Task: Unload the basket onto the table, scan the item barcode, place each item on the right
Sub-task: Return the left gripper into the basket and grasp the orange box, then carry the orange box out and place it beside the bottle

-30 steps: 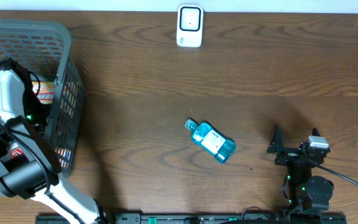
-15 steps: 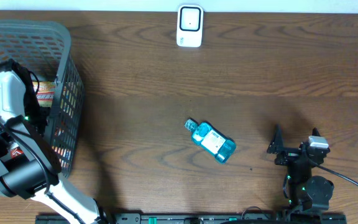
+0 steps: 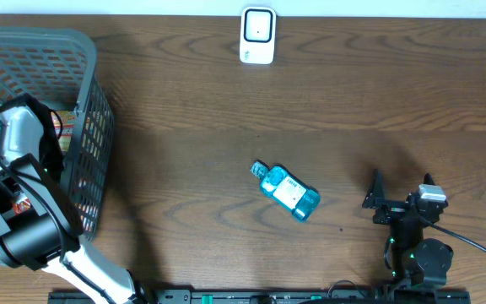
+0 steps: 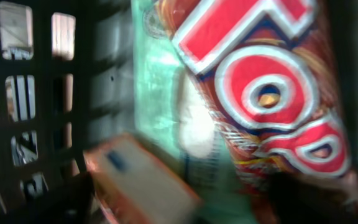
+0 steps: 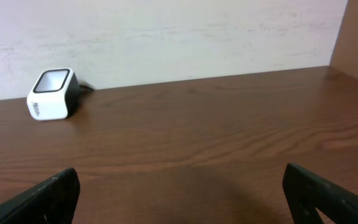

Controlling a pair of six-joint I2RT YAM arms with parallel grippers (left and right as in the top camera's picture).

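Since the goods to be scanned sat in the basket [image 3: 91, 93] at the table's [image 3: 184, 110] left edge, your left arm [image 3: 15, 143] was the one bent over its rim and down inside, close to the basket's right wall. Its camera looked, from very near and blurred, at a red snack packet [image 4: 266, 93] with big white-edged letters. The packet lay against a green pack [image 4: 157, 81], with an orange-and-white box [image 4: 138, 186] lower down beside the mesh. I judged that you were lining up on one of these to lift it out. The left gripper was wide apart, though the arm hid it from above.

Further right, the scanner [image 3: 257, 35] stood at the middle of the table's far edge, window tilted upward, so a barcode could be shown to it from either side. A blue bottle [image 3: 286, 192] lay on its side near the table's middle, slanted and touching nothing, with neither gripper near it.

By the near edge, toward the right corner, your right gripper [image 3: 375, 199] was held well above the table with its fingers wide apart and nothing between them. It pointed across the wood toward the far edge, well right of the scanner. I judged it was parked there to leave the way from basket to scanner free.
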